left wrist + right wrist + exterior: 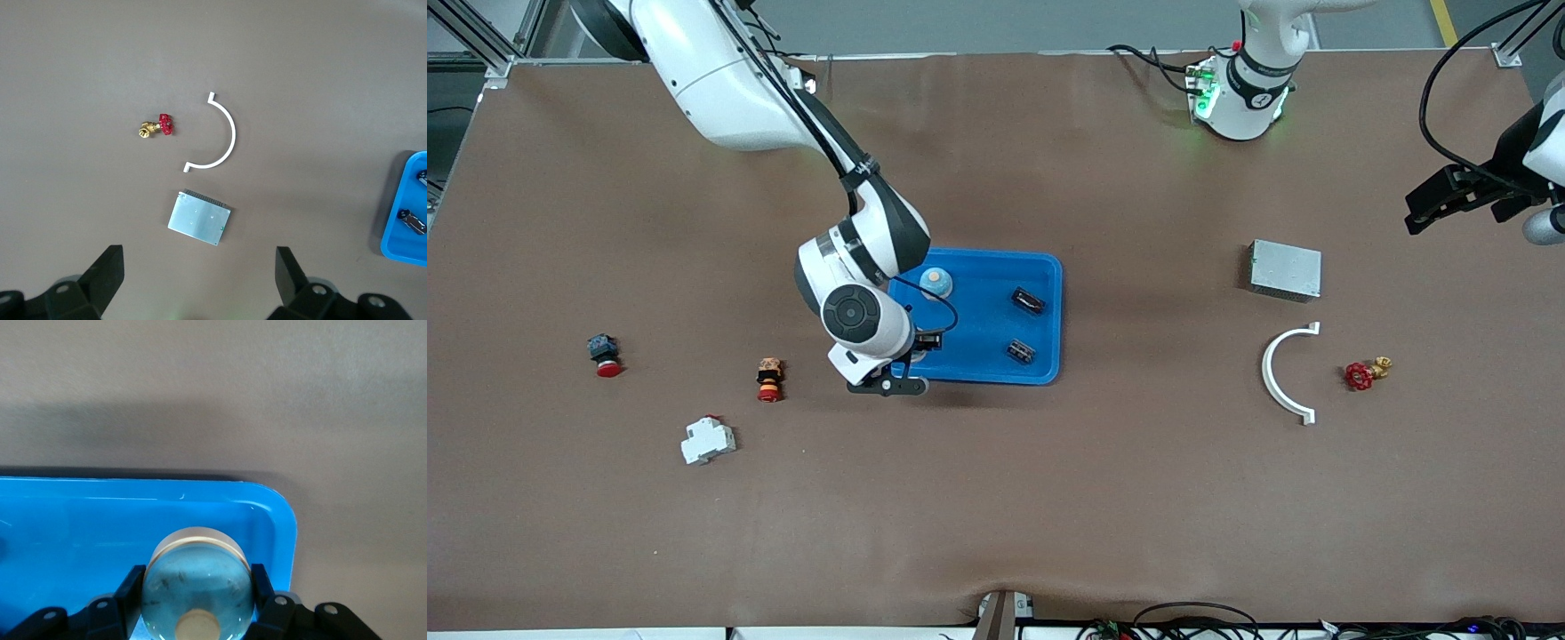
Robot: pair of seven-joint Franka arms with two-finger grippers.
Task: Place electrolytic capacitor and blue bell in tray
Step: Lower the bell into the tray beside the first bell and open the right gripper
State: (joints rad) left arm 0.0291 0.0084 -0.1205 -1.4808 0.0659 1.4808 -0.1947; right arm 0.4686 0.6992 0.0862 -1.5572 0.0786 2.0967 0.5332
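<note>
While our right gripper [193,603] clamps the pale-blue domed bell [197,587] low over a corner of the bright-blue plastic tray [1040,267] for release, our left gripper [200,280] waits spread apart above the grey metal box [199,218].

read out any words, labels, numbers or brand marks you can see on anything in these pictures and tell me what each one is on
No text can be read anywhere.
Two black electrolytic capacitors in the bright-blue plastic tray: pale markings, too small to read.
Grey metal box: no print visible.
Pale-blue round bell between the right gripper fingers: no lettering.
</note>
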